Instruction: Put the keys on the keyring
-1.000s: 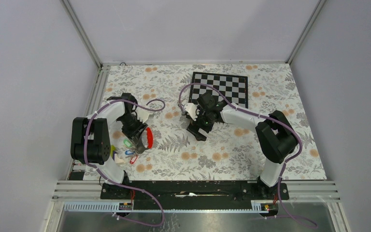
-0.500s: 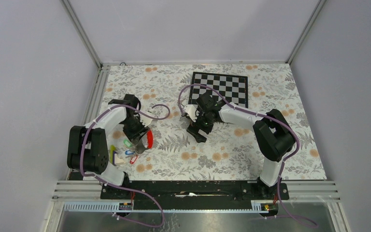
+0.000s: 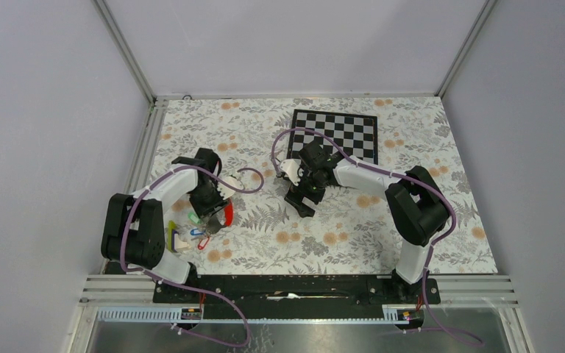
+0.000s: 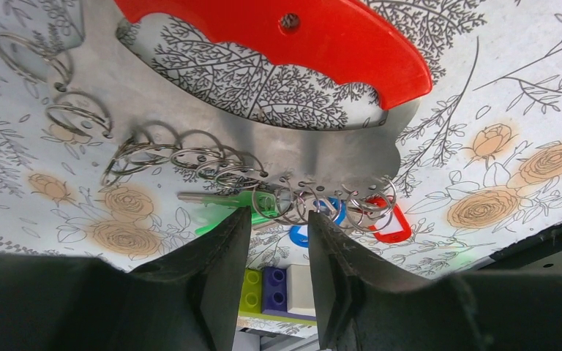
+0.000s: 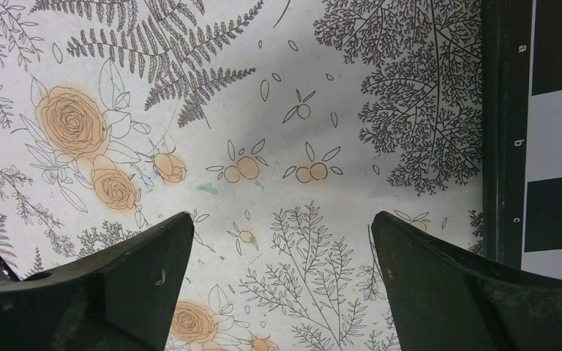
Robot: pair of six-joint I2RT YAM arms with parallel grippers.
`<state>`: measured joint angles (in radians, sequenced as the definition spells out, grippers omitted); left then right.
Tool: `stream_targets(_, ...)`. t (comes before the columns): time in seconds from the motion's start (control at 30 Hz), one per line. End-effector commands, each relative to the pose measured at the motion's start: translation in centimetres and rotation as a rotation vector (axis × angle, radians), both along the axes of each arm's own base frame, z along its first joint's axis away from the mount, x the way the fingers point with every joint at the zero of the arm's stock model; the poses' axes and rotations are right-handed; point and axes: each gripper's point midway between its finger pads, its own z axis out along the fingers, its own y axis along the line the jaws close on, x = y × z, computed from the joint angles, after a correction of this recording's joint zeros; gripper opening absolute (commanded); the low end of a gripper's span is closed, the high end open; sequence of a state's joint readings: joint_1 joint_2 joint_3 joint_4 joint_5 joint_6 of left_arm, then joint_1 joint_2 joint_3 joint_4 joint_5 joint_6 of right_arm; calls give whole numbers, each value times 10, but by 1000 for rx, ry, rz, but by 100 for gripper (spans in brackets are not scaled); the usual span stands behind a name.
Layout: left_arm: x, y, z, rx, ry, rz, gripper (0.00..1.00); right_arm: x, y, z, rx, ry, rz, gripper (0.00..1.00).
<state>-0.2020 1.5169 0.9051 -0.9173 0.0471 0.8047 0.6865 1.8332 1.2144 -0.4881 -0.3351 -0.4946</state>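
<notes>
Just beyond the left tool [image 4: 278, 227], three keys [image 4: 334, 210] among steel keyrings [image 4: 190, 157].

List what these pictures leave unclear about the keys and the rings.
1. Left wrist view: whether the green key, blue key and red key are threaded on the rings; wires and tags overlap.
2. Left wrist view: the green key's tag, partly behind a finger of the left gripper.
3. Top view: keys and rings too small to tell apart.
4. Left wrist view: the block, mostly hidden by both fingers.

Checkerboard [image 3: 336, 134] on floral cloth [image 3: 353, 243]
</notes>
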Motion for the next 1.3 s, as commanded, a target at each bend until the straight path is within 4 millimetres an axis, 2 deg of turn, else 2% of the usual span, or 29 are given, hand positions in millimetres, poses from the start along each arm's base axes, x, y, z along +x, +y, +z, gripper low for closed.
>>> stream_targets(0.0, 6, 4, 5, 27, -55, -27, 39, 6, 9, 11, 30, -13, 20, 100)
stream_targets(0.73, 6, 2, -1, 29, -73, -33, 35, 6, 8, 11, 25, -10, 19, 100)
stream_targets(1.27, 8, 1, -4, 26, -80, -31, 29, 4, 8, 8, 19, 0, 20, 100)
